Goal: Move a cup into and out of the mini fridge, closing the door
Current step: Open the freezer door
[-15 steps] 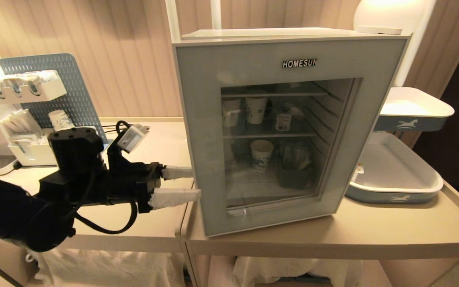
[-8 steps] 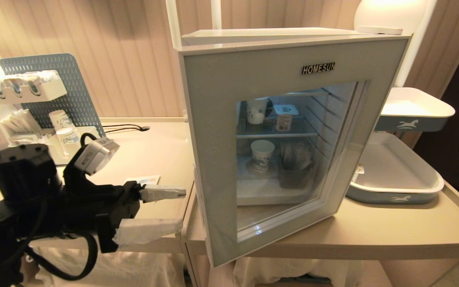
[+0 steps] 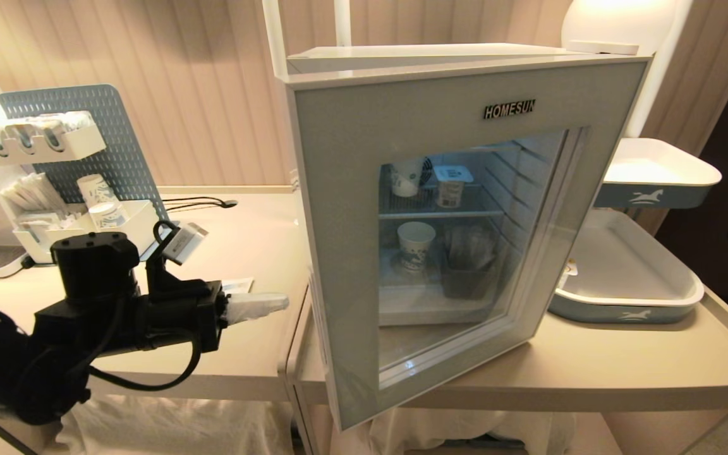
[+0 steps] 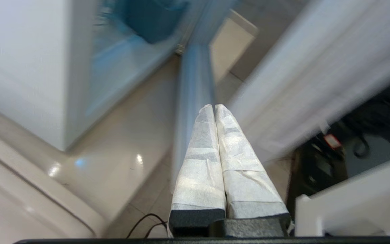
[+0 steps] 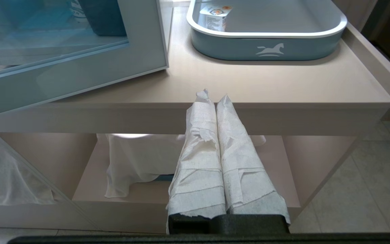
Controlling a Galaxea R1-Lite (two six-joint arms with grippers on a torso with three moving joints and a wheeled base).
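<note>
Beige counter carries the mini fridge, its stiff, light-swinging door ajar, best pushed along the free edge rather than the breakable-looking glass, while the left gripper hovers clenched and empty beside it and the right gripper hangs clenched below the counter.

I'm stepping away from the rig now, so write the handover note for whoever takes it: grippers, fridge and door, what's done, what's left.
Left gripper: shut, holding nothing, level beside the door's free edge, not touching it.
Right gripper: shut, empty, parked low in front of the table's edge.
Mini fridge: on the table; the door is ajar, swung partly out at the robot's left side.
Inside, seen through the glass: a cup on the lower shelf, more cups on the upper shelf.
Done: door cracked open.
Left: swing the door wide, move a cup in and out, close the door.
</note>
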